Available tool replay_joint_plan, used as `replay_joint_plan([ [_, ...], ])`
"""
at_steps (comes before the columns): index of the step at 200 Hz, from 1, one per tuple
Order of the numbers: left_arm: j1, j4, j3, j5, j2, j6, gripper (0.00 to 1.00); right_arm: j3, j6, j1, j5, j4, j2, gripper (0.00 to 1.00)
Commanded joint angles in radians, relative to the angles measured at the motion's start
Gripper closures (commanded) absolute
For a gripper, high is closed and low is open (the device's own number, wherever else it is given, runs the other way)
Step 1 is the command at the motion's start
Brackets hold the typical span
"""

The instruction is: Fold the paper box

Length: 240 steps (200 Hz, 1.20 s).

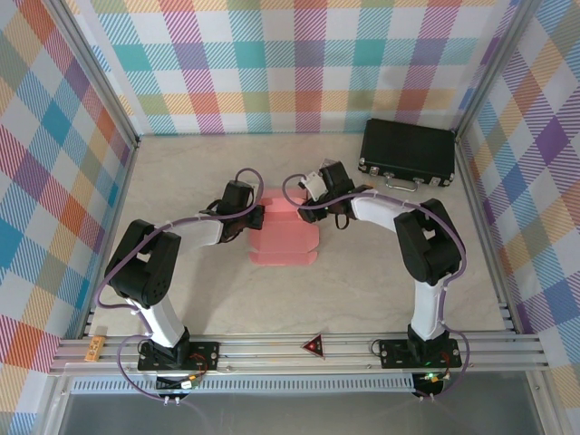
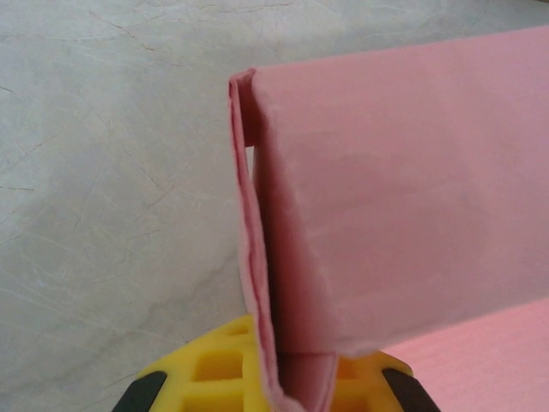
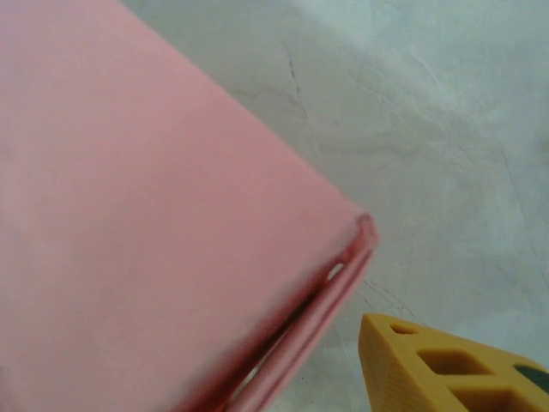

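While the left gripper [image 1: 259, 217] sits at the left end of the salmon-pink thin cardboard paper box [image 1: 283, 240], its yellow honeycomb fingers [image 2: 210, 371] are pressed together on an upright side flap of that box. The left wrist view shows the doubled pink wall running down into the pinch. The box lies near the middle of the pale marbled table [image 1: 362, 290]. Its near part is flat with a notched front edge, and its far part is folded up between the two arms.

The right gripper [image 1: 304, 198] is at the far right end of the box. In the right wrist view one yellow finger [image 3: 429, 369] stands just beside the box's layered corner, apart from it. This gripper's jaws are apart, but how far, and whether they are moving, I cannot tell.

A black rectangular hard case with a handle [image 1: 408, 154] rests in the far right corner of the table, well apart from the box.
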Motion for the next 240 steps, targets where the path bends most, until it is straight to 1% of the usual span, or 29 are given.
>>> replay_joint_plan([
  [1, -0.013, -0.026, 0.021, 0.017, -0.014, -0.007, 0.99, -0.031, 0.081, 0.015, 0.061, 0.102, -0.020, 0.48],
  [15, -0.013, -0.026, 0.022, 0.018, -0.014, -0.007, 0.99, -0.052, 0.130, 0.026, 0.089, 0.141, -0.020, 0.49],
  [39, -0.013, -0.027, 0.024, 0.019, -0.015, -0.008, 0.99, -0.079, 0.152, 0.050, 0.143, 0.201, -0.017, 0.51],
  [72, -0.013, -0.033, 0.032, 0.020, -0.014, -0.007, 0.99, -0.096, 0.181, 0.086, 0.239, 0.257, -0.006, 0.57],
  [91, -0.013, -0.038, 0.035, 0.020, -0.013, -0.006, 0.99, -0.099, 0.210, 0.101, 0.316, 0.267, -0.003, 0.61],
  [137, -0.013, -0.040, 0.039, 0.020, -0.008, -0.006, 0.99, -0.103, 0.242, 0.128, 0.432, 0.280, 0.007, 0.64],
  [166, -0.014, -0.047, 0.038, 0.024, -0.011, -0.016, 0.99, -0.106, 0.260, 0.140, 0.505, 0.276, 0.011, 0.68],
  [183, -0.016, -0.052, 0.034, 0.021, -0.018, -0.028, 0.99, -0.112, 0.262, 0.147, 0.523, 0.276, 0.013, 0.70],
  [196, -0.017, -0.054, 0.025, 0.014, -0.023, -0.042, 0.99, -0.113, 0.265, 0.151, 0.525, 0.276, 0.012, 0.74],
  [229, -0.028, -0.068, 0.010, -0.008, -0.038, -0.079, 0.99, -0.115, 0.271, 0.156, 0.537, 0.270, 0.018, 0.77],
  [240, -0.032, -0.078, 0.007, -0.019, -0.042, -0.094, 0.99, -0.112, 0.280, 0.157, 0.550, 0.261, 0.021, 0.80],
])
